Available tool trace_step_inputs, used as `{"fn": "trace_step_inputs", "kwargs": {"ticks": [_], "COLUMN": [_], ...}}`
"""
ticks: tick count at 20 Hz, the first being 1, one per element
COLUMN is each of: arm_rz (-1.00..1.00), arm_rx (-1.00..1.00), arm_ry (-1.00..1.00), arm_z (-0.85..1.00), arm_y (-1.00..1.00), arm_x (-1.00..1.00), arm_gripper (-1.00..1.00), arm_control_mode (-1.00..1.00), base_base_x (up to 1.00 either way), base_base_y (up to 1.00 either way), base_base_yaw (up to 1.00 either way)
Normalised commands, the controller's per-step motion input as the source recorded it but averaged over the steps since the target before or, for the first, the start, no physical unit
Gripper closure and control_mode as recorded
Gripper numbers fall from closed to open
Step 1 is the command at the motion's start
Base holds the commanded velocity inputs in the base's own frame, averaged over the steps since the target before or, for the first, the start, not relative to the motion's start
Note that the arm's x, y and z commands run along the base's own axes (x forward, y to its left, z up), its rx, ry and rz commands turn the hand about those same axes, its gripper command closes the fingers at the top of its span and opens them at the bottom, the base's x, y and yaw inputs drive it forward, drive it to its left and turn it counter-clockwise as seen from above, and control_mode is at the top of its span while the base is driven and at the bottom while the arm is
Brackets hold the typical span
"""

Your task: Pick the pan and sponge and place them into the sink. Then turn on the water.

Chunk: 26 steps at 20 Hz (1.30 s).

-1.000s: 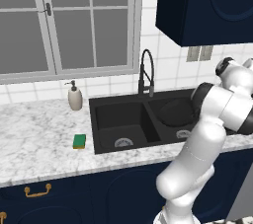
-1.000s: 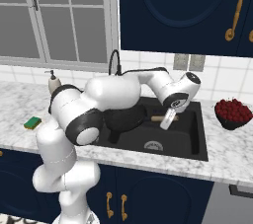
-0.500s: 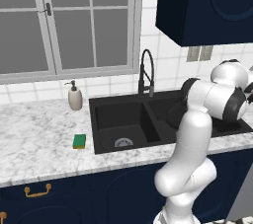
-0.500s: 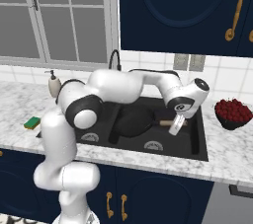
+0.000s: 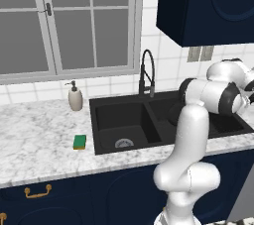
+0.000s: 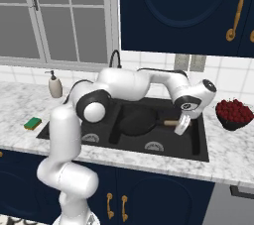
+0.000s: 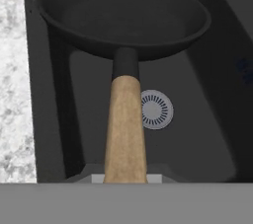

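The black pan (image 6: 136, 121) hangs low over the right basin of the black sink (image 6: 196, 142), its wooden handle (image 6: 171, 123) pointing right into my gripper (image 6: 182, 126), which is shut on the handle's end. In the hand view the pan (image 7: 123, 16) lies straight ahead and the handle (image 7: 124, 129) runs down to the bottom edge, between my fingertips, with the basin's round drain (image 7: 155, 109) below it. The green and yellow sponge (image 5: 79, 141) lies on the marble counter left of the sink (image 5: 116, 120). The arched black faucet (image 5: 146, 73) stands behind the divider.
A soap bottle (image 5: 75, 96) stands at the back left of the counter, below the window. A dark bowl of red fruit (image 6: 234, 113) sits on the counter right of the sink, close to my gripper. Dark wall cabinets (image 6: 183, 11) hang above.
My gripper has carried the pan a little to the right over the right basin, and the arm's elbow has swung round with it. The sponge has stayed put.
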Motion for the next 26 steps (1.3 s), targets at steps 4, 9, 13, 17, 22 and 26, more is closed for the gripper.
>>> {"fn": "trace_step_inputs", "kwargs": {"ticks": [4,9,13,17,22,26], "arm_rz": [0.0,0.01,0.02,0.02,0.01,0.0], "arm_rx": [0.0,0.0,0.0,0.0,0.0,0.0], "arm_ry": [0.0,-0.04,-0.01,0.0,0.0,-0.01], "arm_z": [-0.41,-0.37,-0.55,-0.43,-0.29,-0.42], "arm_y": [0.03,0.17,0.21,0.17,0.07,0.0], "arm_x": [0.16,0.04,0.15,0.16,0.35,0.43], "arm_gripper": [1.0,1.0,1.0,1.0,1.0,1.0], "arm_control_mode": [-1.0,-1.0,-1.0,-1.0,-1.0,-1.0], "base_base_x": [0.0,0.0,0.0,0.0,0.0,0.0], "base_base_y": [0.0,0.0,0.0,0.0,0.0,0.0], "base_base_yaw": [0.0,0.0,0.0,0.0,0.0,0.0]}}
